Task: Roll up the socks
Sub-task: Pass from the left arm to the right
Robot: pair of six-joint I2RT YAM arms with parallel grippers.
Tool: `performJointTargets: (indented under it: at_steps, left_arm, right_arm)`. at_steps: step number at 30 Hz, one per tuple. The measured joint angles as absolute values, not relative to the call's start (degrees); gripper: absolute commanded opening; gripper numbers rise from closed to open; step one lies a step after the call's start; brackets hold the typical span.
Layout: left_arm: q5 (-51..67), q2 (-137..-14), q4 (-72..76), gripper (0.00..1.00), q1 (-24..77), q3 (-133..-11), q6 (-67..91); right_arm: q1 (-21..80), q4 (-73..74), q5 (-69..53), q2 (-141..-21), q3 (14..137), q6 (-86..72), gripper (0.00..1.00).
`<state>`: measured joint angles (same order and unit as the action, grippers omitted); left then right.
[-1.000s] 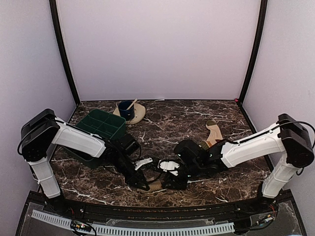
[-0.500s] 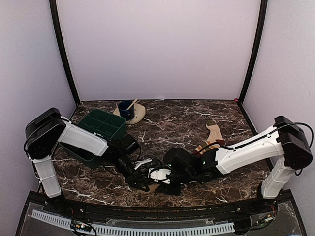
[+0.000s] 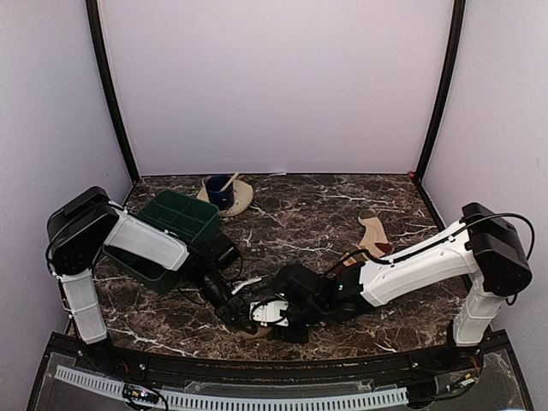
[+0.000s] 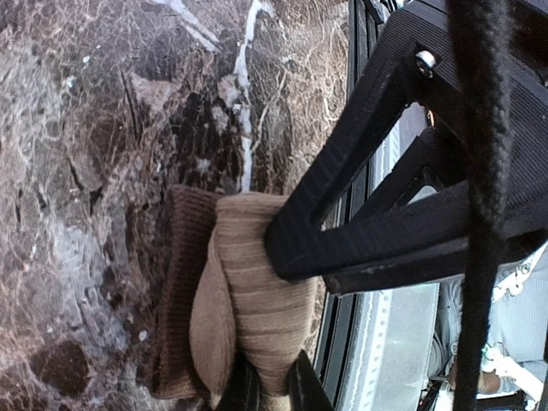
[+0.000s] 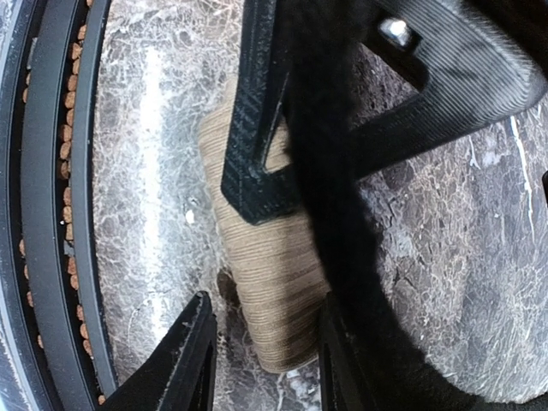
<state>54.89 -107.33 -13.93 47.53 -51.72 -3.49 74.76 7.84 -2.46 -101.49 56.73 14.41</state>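
surface (image 3: 308, 214): I am working at its near edge | striped sock (image 3: 370, 233): lying apart, toward my right | tan sock roll (image 4: 257, 300): lying along that edge between my hands, free end pointing into my right hand | left hand (image 4: 295, 257): pinching the roll crosswise | right hand (image 5: 265, 342): standing parted, straddling that end

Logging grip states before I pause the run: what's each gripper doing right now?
Left gripper: shut on the rolled tan sock.
Right gripper: open, straddling that sock's end without clamping it.
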Motion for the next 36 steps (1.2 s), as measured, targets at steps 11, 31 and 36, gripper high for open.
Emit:
performJointTargets:
  at_steps: [11,31,36]
  left_arm:
    - [56.71,-107.98,-14.98,0.0,47.13,-51.75,-3.92]
    - [57.95,-108.75,-16.43,0.0,46.96,-52.16,-4.32]
    - [58.17,-108.86,-16.58,0.0,46.85,-52.16,-4.38]
  right_arm:
    - [75.02,8.16,-1.45,-103.44,58.24,17.08,0.4]
    - [75.02,7.84,-1.15,-106.8,60.49,19.18,0.37]
    - [75.02,8.03,-1.02,-107.66,61.3,19.62,0.24]
